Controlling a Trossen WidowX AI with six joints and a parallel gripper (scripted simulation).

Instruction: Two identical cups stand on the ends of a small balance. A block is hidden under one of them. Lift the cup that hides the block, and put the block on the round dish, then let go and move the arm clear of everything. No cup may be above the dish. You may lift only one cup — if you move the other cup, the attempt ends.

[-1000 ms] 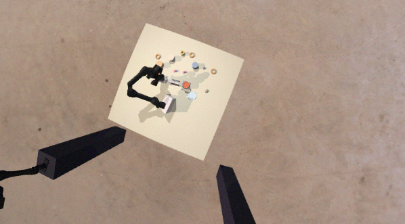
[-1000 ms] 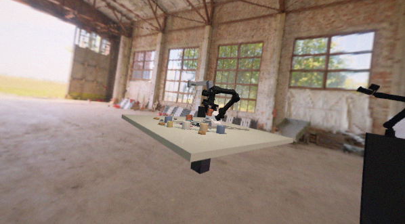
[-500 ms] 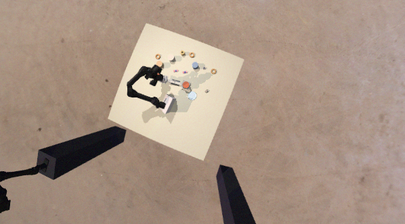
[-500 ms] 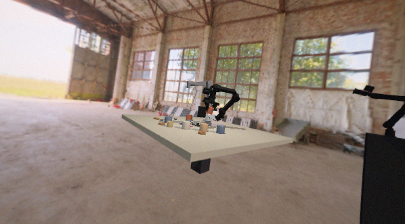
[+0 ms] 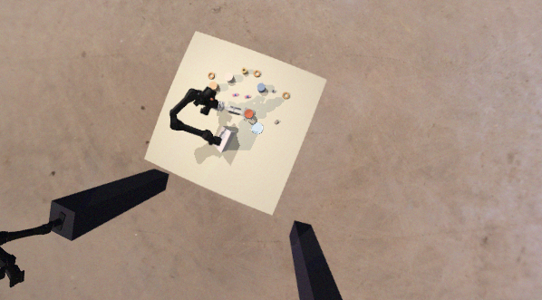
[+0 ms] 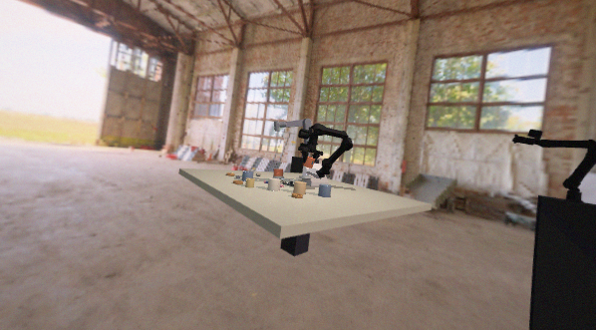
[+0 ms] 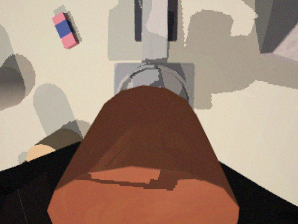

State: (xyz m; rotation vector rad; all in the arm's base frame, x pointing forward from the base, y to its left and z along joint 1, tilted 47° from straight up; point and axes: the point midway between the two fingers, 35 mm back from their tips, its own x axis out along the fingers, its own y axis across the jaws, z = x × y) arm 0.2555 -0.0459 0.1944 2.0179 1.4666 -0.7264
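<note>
My gripper [image 5: 211, 100] [image 6: 309, 159] is shut on an orange-red cup [image 6: 309, 163] [image 7: 145, 140], raised above the near end of the grey balance [image 5: 234, 110] [image 7: 156, 30]. The end plate with its round rim shows below the cup in the wrist view; the cup hides part of it. The other orange-red cup [image 5: 248, 113] [image 6: 278, 172] stands on the far end of the balance. The pale blue round dish [image 5: 257, 128] lies beside that far cup, with no cup above it. I cannot make out the block in any view.
A pale slanted box [image 5: 225, 139] stands beside the arm's base. A blue cylinder [image 5: 261, 87] [image 6: 247, 174], a white cylinder [image 5: 229, 78] [image 6: 274, 184], an orange cylinder [image 5: 213, 85] [image 6: 299, 187], another blue cylinder [image 6: 324, 190], several rings and pink-and-blue blocks [image 5: 236, 95] [image 7: 66, 30] stand around the balance.
</note>
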